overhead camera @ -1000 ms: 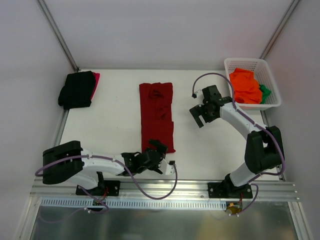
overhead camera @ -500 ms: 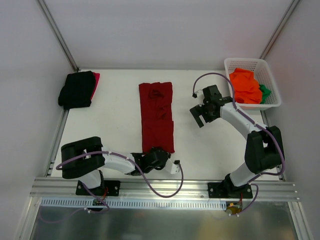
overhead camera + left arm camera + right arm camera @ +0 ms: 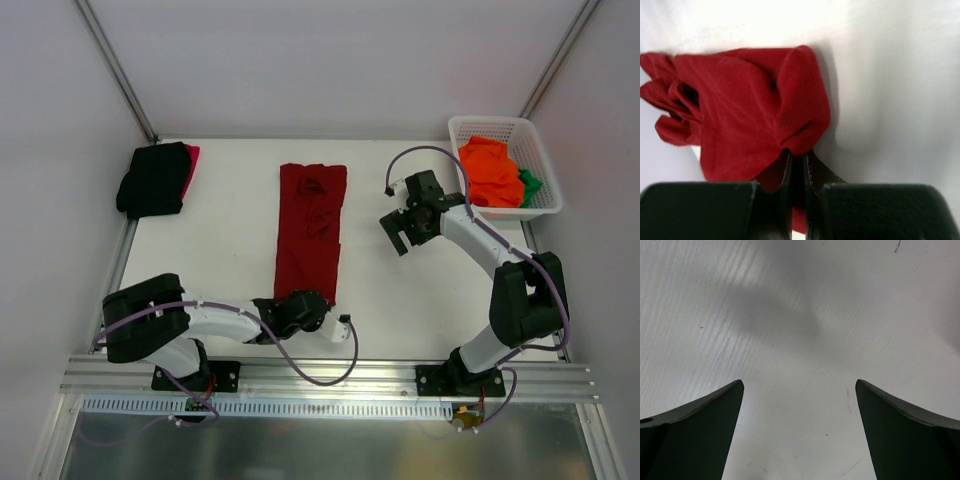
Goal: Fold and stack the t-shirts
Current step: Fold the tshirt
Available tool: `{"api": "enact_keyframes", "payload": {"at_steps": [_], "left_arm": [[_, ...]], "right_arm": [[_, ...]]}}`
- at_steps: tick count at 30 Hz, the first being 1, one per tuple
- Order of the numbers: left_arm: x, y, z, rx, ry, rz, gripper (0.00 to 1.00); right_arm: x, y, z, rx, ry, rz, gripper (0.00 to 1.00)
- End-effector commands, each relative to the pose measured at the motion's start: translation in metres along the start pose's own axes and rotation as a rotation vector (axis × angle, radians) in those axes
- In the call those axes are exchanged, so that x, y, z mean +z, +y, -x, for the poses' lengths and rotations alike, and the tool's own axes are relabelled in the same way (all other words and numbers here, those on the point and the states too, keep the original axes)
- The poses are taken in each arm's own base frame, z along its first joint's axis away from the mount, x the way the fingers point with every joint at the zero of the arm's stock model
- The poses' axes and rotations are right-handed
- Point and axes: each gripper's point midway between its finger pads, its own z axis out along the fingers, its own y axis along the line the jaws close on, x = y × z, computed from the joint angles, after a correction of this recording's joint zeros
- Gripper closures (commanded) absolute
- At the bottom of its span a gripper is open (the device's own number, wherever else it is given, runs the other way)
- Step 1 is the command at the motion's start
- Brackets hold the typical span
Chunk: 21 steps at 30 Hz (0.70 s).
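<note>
White tabletop (image 3: 220, 250) under us: the dark red shirt (image 3: 310, 225) lies at centre as a long strip, its 6 o'clock hem pinched in our closed left gripper (image 3: 798, 156). Our right gripper (image 3: 398, 233) hangs wide open, empty, at 3 o'clock. A black shirt (image 3: 153, 180) sits folded at 10 o'clock; orange shirt (image 3: 490, 172) and green shirt (image 3: 531, 184) wait in the basket (image 3: 515, 213) at 2 o'clock, so we judge most folding remains.

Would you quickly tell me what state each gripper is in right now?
Left gripper: shut on the near end of the dark red t-shirt.
Right gripper: open, holding nothing.
</note>
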Motion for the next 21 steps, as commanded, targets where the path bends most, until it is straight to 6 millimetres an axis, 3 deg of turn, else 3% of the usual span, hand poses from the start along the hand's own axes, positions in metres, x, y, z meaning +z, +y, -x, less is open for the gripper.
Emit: {"api": "enact_keyframes", "payload": {"at_steps": [1, 6, 16, 21], "left_arm": [[-0.012, 0.040, 0.002, -0.012, -0.027, 0.037, 1.00], [-0.023, 0.100, 0.005, -0.027, -0.048, 0.126, 1.00], [-0.018, 0.158, -0.002, 0.010, -0.044, 0.185, 1.00], [-0.006, 0.194, -0.020, 0.001, -0.019, 0.215, 1.00]], "right_arm": [[-0.008, -0.003, 0.009, 0.026, -0.026, -0.005, 0.01], [-0.008, -0.004, 0.008, 0.022, -0.021, -0.007, 0.01], [-0.006, -0.003, 0.006, 0.022, -0.015, -0.004, 0.01], [-0.005, -0.003, 0.004, 0.020, -0.007, -0.004, 0.01]]}}
